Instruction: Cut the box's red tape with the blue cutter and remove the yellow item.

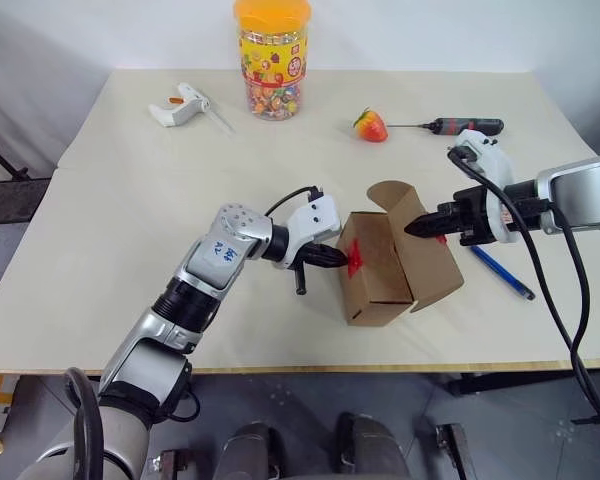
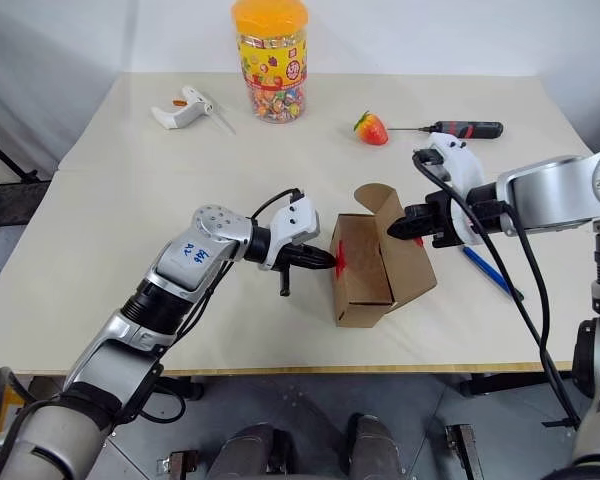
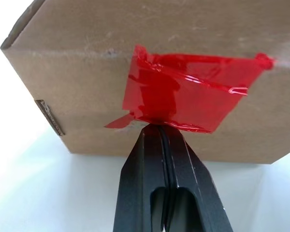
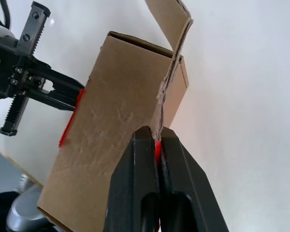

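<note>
Left hand [image 1: 337,258]: we see it pressed together, tips against the red tape [image 3: 183,94] on the small brown cardboard box [image 1: 378,275].
Right hand [image 1: 412,228]: pinching the box's raised flap, near the desk's [image 1: 130,220] front edge.

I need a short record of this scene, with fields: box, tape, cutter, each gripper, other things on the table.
box: brown carton near the table's front edge, lid flap lifted
red tape: torn patch on the box side facing the left gripper
blue cutter: lying on the table, right of the box, not held
left gripper: shut, tips at the tape
right gripper: shut on the lid flap's edge
others: candy jar, white tool, strawberry, screwdriver along the far side
yellow item: on the floor, at the left
</note>
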Robot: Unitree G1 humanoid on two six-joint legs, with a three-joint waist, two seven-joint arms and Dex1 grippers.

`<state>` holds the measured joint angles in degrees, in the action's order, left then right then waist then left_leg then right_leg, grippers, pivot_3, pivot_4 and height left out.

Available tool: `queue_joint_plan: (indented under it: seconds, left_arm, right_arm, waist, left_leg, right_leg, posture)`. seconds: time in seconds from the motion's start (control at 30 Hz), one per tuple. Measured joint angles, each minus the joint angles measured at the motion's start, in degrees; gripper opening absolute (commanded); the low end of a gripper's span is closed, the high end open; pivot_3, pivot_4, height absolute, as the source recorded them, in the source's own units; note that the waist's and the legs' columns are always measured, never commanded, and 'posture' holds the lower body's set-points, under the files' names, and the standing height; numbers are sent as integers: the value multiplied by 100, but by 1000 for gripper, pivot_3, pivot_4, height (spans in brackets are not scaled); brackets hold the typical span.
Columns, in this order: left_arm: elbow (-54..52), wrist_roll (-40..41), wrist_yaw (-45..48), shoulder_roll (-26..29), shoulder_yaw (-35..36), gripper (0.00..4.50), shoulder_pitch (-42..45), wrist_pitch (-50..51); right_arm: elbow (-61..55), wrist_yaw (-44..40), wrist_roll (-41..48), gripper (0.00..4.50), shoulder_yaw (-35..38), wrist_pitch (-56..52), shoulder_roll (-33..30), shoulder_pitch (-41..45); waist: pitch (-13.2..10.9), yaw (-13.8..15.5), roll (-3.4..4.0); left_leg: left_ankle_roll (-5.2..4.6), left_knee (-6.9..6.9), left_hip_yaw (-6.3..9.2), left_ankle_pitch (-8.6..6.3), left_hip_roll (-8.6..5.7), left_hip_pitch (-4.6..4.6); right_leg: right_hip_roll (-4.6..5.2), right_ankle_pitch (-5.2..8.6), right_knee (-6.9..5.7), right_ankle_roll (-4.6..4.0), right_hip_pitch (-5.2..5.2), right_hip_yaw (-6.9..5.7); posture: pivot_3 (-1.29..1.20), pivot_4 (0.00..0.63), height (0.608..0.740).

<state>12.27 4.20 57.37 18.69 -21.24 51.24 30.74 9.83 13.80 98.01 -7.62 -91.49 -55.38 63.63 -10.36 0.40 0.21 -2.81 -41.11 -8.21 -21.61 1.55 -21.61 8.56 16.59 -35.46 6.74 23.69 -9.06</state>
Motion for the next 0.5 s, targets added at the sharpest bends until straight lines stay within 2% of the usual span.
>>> queue_joint_plan:
  seconds: [0.2,0.3,0.5]
  left_arm:
    - [14,-13,-63,153,55,0,-39,-42]
    - [11,37,37,297,208,0,-37,-108]
    - [-110,981,517,669,1169,0,344,547]
  right_arm:
    - [-151,1465,1243,32,-903,663,-43,348]
    - [-257,1916,1421,32,-1115,889,37,443]
    - [-303,2339,1520,32,-1264,988,29,515]
  waist:
    - [0,-34,-1]
    - [0,-65,-1]
    - [1,-59,-2]
  left_leg:
    - [-1,-4,0,0,5,-1]
    - [0,0,-3,0,11,0]
    - [-1,-5,-4,-1,12,-1]
  right_leg:
    - [-1,0,0,0,0,0]
    - [-3,0,0,-1,4,0]
    - [-1,1,0,-2,2,1]
  posture:
    - [0,150,740]
    - [0,150,740]
    - [0,150,740]
